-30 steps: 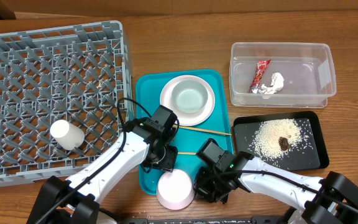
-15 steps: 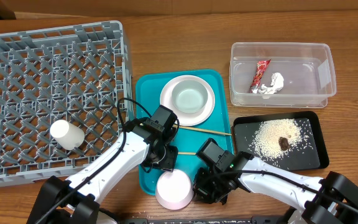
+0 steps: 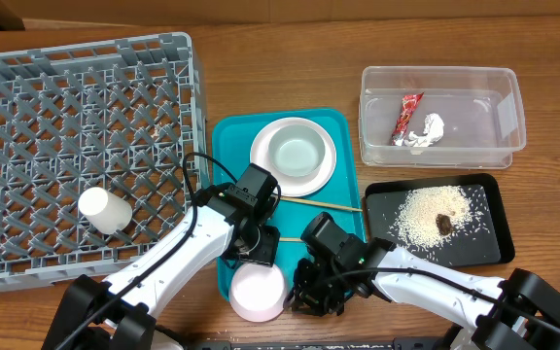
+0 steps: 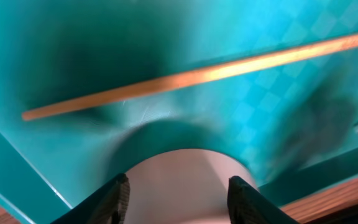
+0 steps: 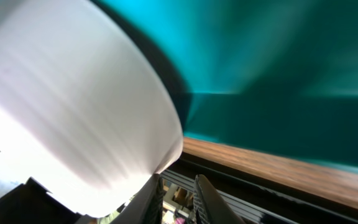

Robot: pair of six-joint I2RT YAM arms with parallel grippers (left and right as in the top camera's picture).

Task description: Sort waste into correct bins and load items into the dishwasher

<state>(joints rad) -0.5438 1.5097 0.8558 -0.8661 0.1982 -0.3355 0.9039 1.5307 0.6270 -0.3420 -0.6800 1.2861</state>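
Observation:
The pink bowl (image 3: 258, 292) stands upright at the teal tray's front edge. My left gripper (image 3: 253, 255) hovers just behind it, open; in the left wrist view the bowl (image 4: 182, 180) shows between the spread fingers (image 4: 118, 199). My right gripper (image 3: 301, 297) sits at the bowl's right side, its jaws a narrow slit apart with nothing in them (image 5: 178, 182) and the bowl (image 5: 73, 93) to their left. Two chopsticks (image 3: 319, 202) (image 3: 295, 239) lie across the tray. The grey-green bowl (image 3: 295, 154) stands on the white plate (image 3: 261, 146). The white cup (image 3: 104, 209) lies in the dishwasher (image 3: 86, 44).
The teal tray (image 3: 231, 136) sits mid-table. At the back right, the clear tub (image 3: 440, 73) holds the red wrapper (image 3: 407, 115) and tissue (image 3: 426, 129). The black tray (image 3: 382, 199) holds rice (image 3: 426, 214) and a brown scrap (image 3: 444, 223). The table's front edge (image 5: 278, 171) is close.
The pink bowl has slid left along the tray's front edge, with the right gripper following it. The right jaws have parted slightly. The left arm has stayed put.

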